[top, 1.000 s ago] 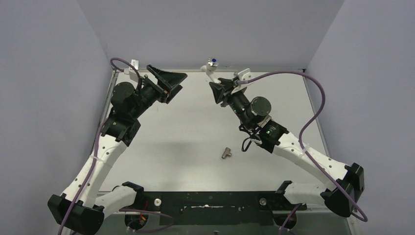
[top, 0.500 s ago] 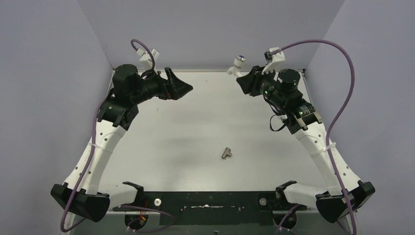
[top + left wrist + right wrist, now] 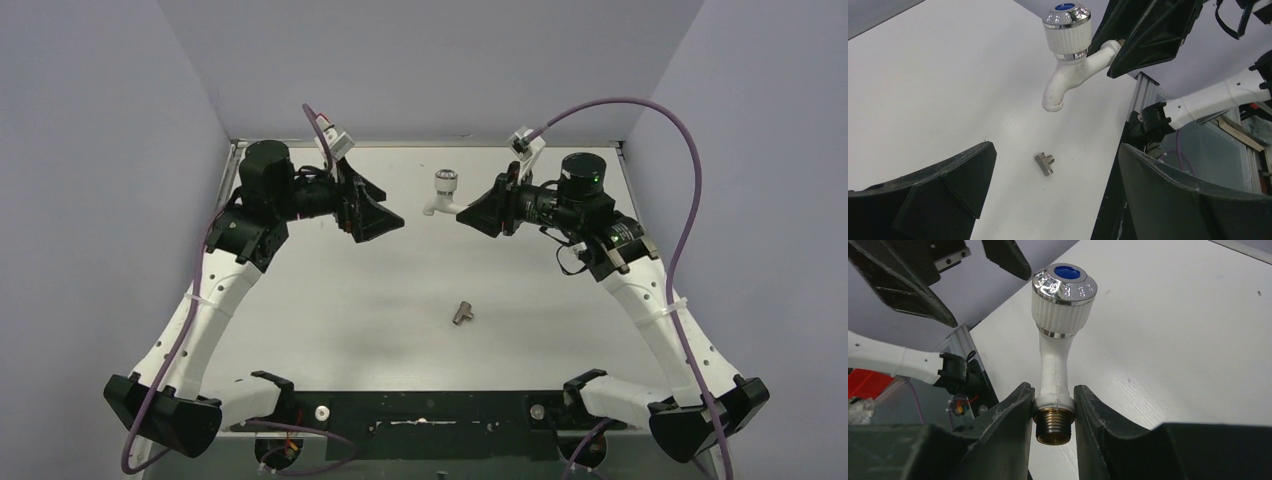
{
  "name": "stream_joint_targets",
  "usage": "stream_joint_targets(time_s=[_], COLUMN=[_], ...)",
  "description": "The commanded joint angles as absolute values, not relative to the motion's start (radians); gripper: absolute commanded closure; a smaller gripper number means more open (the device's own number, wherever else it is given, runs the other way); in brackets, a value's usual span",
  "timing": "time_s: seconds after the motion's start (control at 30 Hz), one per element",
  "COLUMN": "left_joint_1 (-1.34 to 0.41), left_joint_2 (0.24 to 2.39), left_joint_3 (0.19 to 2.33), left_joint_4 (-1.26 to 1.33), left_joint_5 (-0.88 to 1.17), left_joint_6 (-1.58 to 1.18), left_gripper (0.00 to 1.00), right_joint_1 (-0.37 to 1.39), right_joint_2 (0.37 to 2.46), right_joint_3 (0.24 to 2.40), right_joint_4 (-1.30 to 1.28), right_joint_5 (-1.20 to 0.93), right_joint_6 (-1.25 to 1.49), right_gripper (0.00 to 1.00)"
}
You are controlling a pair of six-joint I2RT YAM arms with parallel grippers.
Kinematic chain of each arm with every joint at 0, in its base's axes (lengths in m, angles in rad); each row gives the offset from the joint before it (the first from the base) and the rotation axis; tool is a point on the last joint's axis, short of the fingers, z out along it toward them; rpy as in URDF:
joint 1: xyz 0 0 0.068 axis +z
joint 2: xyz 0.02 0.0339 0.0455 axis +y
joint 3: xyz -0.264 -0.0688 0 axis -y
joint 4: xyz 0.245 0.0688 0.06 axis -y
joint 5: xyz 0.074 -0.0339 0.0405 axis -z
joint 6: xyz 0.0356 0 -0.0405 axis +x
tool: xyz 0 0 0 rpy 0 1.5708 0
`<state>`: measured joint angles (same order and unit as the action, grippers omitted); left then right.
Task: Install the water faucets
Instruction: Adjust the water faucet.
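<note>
My right gripper (image 3: 462, 211) is shut on the white faucet (image 3: 441, 192), clamping the collar just above its brass threaded end (image 3: 1053, 424). The faucet (image 3: 1060, 315) sticks out past the fingers, chrome knob with a blue dot upward, held in the air above the far middle of the table. My left gripper (image 3: 392, 215) stands open a little to the left of the faucet (image 3: 1070, 55), facing it, with nothing between its fingers. A small grey metal tee fitting (image 3: 462, 313) lies on the table nearer the front, seen in the left wrist view as the fitting (image 3: 1045, 163).
Grey walls enclose the white table (image 3: 330, 300) on three sides. A black rail (image 3: 420, 410) runs along the near edge between the arm bases. Purple cables (image 3: 690, 200) loop off both arms.
The right arm has swung down and toward the front, carrying the faucet from the back wall to above the far middle of the table. The left gripper has moved right and down toward it.
</note>
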<state>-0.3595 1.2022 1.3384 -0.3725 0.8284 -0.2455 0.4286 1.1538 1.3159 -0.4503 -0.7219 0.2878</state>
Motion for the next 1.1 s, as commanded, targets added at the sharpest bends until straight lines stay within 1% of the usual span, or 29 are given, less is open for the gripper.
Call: stream_joint_targets(time_s=[0.0, 0.13, 0.37, 0.57, 0.7, 0.8, 0.87, 1.07], left_joint_1=[-0.410, -0.471, -0.541, -0.548, -0.554, -0.565, -0.575, -0.595], left_joint_2=[1.133, 1.096, 1.079, 1.045, 1.041, 1.043, 1.045, 1.063], left_joint_3=[1.309, 1.264, 1.225, 1.197, 1.160, 1.150, 1.157, 1.176], left_joint_4=[-0.251, -0.166, -0.043, 0.022, 0.157, 0.211, 0.220, 0.204], left_joint_5=[0.952, 0.963, 1.024, 1.039, 1.050, 1.059, 1.059, 1.063], left_joint_6=[-0.159, -0.155, -0.206, -0.267, -0.367, -0.413, -0.425, -0.430], left_gripper=[0.03, 0.04, 0.26, 0.27, 0.31, 0.35, 0.38, 0.41], right_joint_1=[0.483, 0.618, 0.684, 0.692, 0.693, 0.698, 0.699, 0.703], right_joint_2=[1.091, 1.083, 1.050, 0.983, 0.983, 0.986, 0.993, 1.011], right_joint_3=[1.302, 1.339, 1.323, 1.283, 1.279, 1.267, 1.268, 1.283], right_joint_4=[-0.287, -0.304, -0.236, -0.109, -0.090, -0.083, -0.083, -0.109], right_joint_5=[-0.887, -0.812, -0.817, -0.822, -0.876, -0.888, -0.898, -0.888], right_joint_6=[0.283, 0.208, 0.216, 0.264, 0.275, 0.278, 0.276, 0.249], right_gripper=[1.00, 1.00, 1.00, 1.00, 1.00, 1.00, 1.00, 1.00])
